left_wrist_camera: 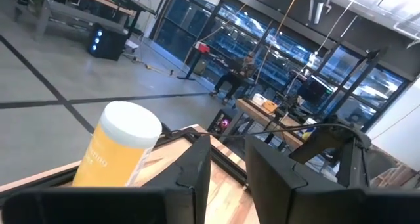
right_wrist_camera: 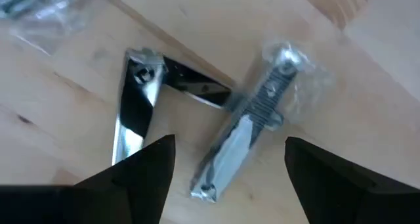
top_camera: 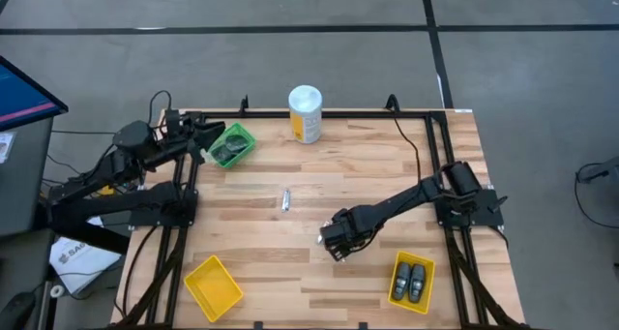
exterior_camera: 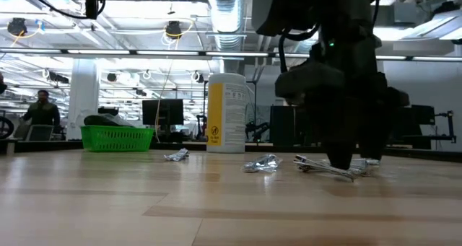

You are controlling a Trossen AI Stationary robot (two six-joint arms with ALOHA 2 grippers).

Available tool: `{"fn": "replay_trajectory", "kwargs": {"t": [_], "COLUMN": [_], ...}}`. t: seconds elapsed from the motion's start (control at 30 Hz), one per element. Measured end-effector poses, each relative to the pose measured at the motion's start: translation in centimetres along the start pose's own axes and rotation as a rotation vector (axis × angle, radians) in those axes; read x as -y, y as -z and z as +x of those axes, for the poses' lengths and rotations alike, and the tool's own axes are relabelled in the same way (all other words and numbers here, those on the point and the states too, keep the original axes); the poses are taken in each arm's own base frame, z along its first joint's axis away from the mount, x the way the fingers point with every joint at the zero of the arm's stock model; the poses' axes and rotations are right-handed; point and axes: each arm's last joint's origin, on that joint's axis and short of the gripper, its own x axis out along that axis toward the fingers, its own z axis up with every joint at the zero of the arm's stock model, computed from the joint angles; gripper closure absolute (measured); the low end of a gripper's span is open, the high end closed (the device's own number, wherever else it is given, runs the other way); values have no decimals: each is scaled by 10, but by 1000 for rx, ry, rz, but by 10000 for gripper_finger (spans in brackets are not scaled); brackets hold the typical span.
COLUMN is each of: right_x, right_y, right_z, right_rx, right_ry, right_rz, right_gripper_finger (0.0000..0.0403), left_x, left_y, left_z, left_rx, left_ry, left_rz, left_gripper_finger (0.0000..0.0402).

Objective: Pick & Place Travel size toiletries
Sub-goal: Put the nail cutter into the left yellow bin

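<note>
The right gripper (top_camera: pixel 334 245) is lowered to the tabletop near the middle of the table (top_camera: pixel 319 185), its fingers (right_wrist_camera: pixel 141 168) spread wide and holding nothing. Between them, in the right wrist view, two silver pieces are seen lying on the wood — an opened clipper (right_wrist_camera: pixel 141 109) and a wrapped clipper (right_wrist_camera: pixel 246 129) in clear plastic, the two touching at one end. A small silver tube (top_camera: pixel 286 200) lies apart, toward the table's centre. Two dark pods (top_camera: pixel 411 282) are already placed in the yellow bin (top_camera: pixel 396 287) at the near right. A second yellow bin (top_camera: pixel 213 287) sits at the near left. The left gripper (top_camera: pixel 203 136) is held above the green bin (top_camera: pixel 242 136) at the far left corner — its fingers (left_wrist_camera: pixel 197 171) are seen slightly parted, with nothing between them. A white-and-yellow canister (top_camera: pixel 305 114) stands at the far edge.
</note>
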Motion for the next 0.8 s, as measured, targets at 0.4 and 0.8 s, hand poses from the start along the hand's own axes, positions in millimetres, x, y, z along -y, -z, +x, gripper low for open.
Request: {"fn": "replay_trajectory", "kwargs": {"t": [0.4, 0.8], "right_x": [12, 18], "right_y": [0, 0], "right_z": [15, -5], "right_rx": [-56, -31], "right_ry": [-24, -54], "right_rz": [8, -37], "right_gripper_finger": [275, 356], "left_x": [1, 2], "left_y": [-1, -2], "left_z": [0, 0], "left_rx": [10, 18], "left_ry": [11, 27], "left_rz": [-2, -4], "left_gripper_finger": [313, 313]}}
